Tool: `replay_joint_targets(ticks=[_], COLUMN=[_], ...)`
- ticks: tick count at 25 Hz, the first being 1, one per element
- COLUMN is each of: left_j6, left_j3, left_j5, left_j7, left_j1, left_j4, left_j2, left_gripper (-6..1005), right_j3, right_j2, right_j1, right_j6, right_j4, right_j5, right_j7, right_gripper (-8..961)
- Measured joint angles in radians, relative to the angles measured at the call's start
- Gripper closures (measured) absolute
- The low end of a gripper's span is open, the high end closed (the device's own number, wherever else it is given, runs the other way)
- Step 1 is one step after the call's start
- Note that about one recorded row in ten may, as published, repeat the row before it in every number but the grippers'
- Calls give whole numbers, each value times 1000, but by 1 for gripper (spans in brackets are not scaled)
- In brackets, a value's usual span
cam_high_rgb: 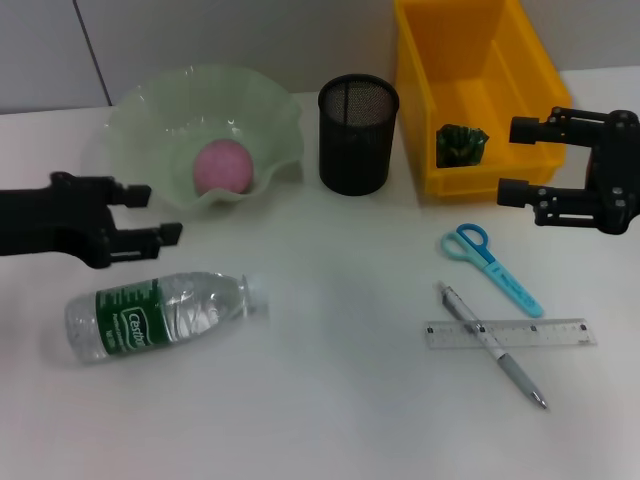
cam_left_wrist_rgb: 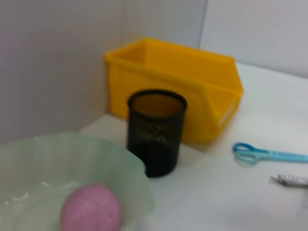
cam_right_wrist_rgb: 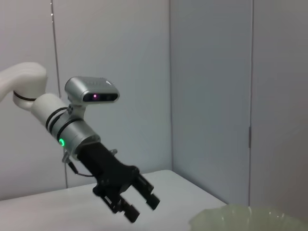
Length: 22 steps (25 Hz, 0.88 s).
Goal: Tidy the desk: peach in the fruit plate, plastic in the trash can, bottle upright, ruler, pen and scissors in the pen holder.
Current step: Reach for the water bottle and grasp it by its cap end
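Peach (cam_high_rgb: 222,166) in plate (cam_high_rgb: 140,110); bottle (cam_high_rgb: 160,313) lying near tabletop's left edge. Left gripper (cam_high_rgb: 150,213), right gripper (cam_high_rgb: 512,160): fingers apart, empty. Pen (cam_high_rgb: 490,345) crosses ruler (cam_high_rgb: 510,333).

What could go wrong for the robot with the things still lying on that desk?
The bottle lies on its side and is round, so it might roll away when the open left claw reaches for it. The pen lies across the clear ruler, so picking up one could drag the other. The ruler is flat against the desk, which may make it hard for the open right claw to grip.
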<state>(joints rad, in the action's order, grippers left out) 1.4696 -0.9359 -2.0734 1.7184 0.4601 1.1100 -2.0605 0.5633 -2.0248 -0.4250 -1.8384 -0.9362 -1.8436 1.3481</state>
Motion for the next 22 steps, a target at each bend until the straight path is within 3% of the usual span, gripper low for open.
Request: replay_joint_targets(ticks=[10, 17, 22], left_j6=[-10, -14, -26], left_j3=[-179, -319, -338], left_j5=[-7, -57, -72], left_j7=[75, 180, 214], left_j1=[15, 29, 62], left_j4=[45, 149, 139], left_j2=[-1, -5, -6], left_gripper=[345, 344, 343], right_j3=[-11, -4, -3], right_j2=[2, 2, 2], right_j1=[-2, -10, -12], right_j6=[-2, 3, 6], right_j4=[-1, 2, 3], right_j5=[1, -3, -8], right_j7=[-2, -3, -3], right_gripper=[213, 213, 213])
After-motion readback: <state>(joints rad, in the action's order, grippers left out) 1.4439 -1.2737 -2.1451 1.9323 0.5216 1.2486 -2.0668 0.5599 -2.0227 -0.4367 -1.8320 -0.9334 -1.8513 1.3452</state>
